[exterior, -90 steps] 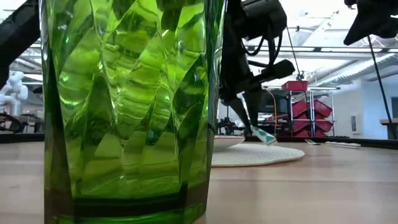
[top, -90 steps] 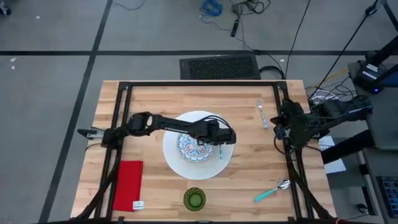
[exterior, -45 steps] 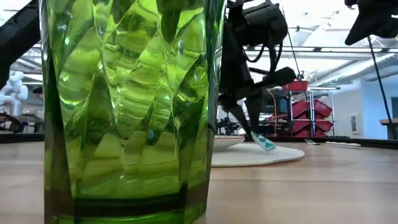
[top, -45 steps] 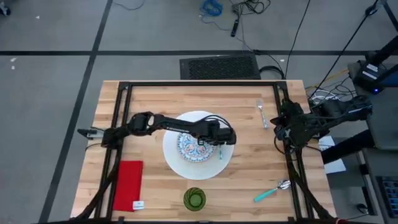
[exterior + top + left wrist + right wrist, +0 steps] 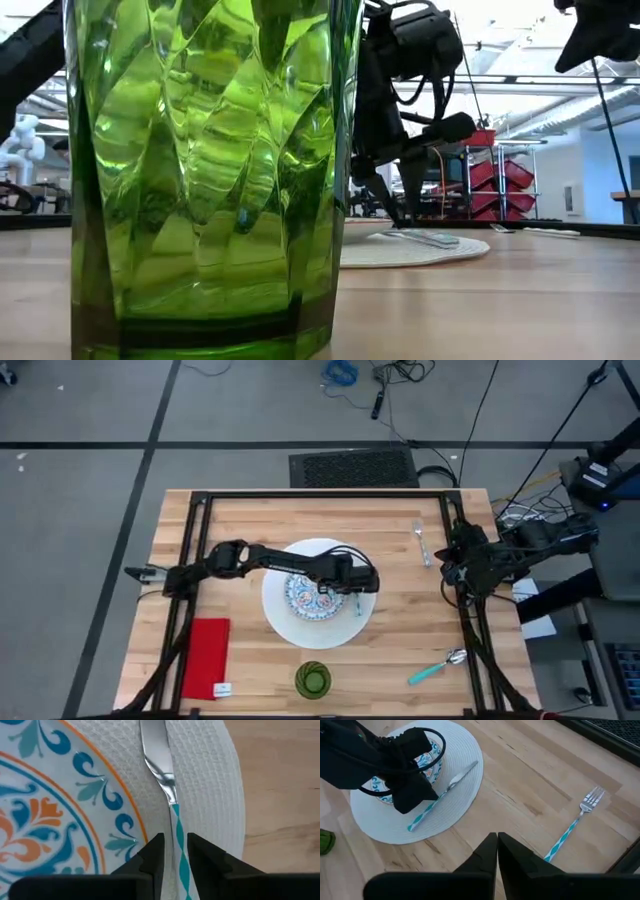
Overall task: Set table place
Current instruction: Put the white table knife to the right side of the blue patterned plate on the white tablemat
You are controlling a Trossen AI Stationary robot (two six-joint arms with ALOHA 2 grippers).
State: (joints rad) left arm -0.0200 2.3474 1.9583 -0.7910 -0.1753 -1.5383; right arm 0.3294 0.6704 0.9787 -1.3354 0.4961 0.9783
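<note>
Left gripper point(image 5: 174, 851) over white placemat point(image 5: 290, 618), jaws spread either side of a teal-handled knife point(image 5: 439, 797). Knife lies flat on the placemat beside the patterned plate point(image 5: 45, 815). Right gripper point(image 5: 497, 845) at the tabletop's point(image 5: 400, 630) right edge, jaws pressed together. Fork point(image 5: 422, 542) near it; spoon point(image 5: 436, 667), cup point(image 5: 312, 680) and napkin point(image 5: 206, 657) along the near side.

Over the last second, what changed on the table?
The teal-handled knife, tilted with one end raised under the left claw a second ago, now lies flat on the white placemat; the claw's fingers straddle its handle, open. Right claw, fork, spoon, napkin, green cup unchanged.
</note>
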